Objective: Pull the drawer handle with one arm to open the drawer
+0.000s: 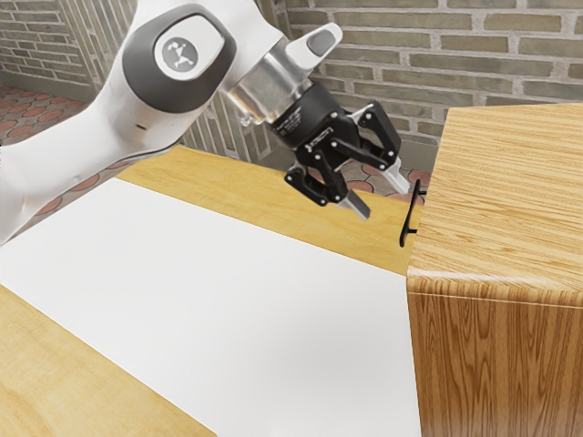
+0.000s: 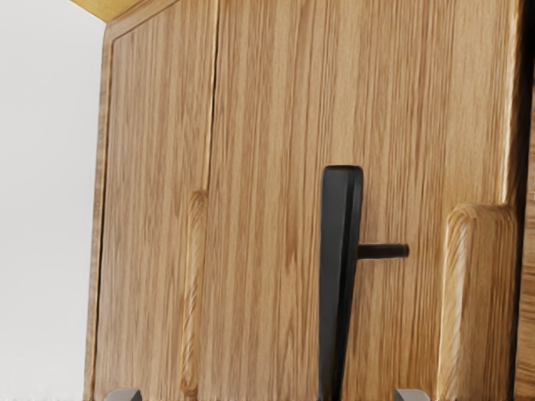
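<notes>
The wooden cabinet (image 1: pixel 501 237) stands nearest, at the exterior view's right, on the table's white mat (image 1: pixel 200 291). The black drawer handle (image 1: pixel 412 214) runs level on the cabinet's front face. Just off that face, the gripper (image 1: pixel 383 198) hangs with fingers spread, short of the handle and holding nothing. A brick wall (image 1: pixel 410 55) rises behind the cabinet.

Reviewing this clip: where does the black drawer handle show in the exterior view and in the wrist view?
Exterior view: the drawer handle sticks out from the wooden cabinet, just to the exterior view's right of the open gripper, ungripped.
Wrist view: the drawer handle is a dark bar standing off the drawer front, ahead of the hand.
Shared landmark: the wooden cabinet's grain behind the handle.
</notes>
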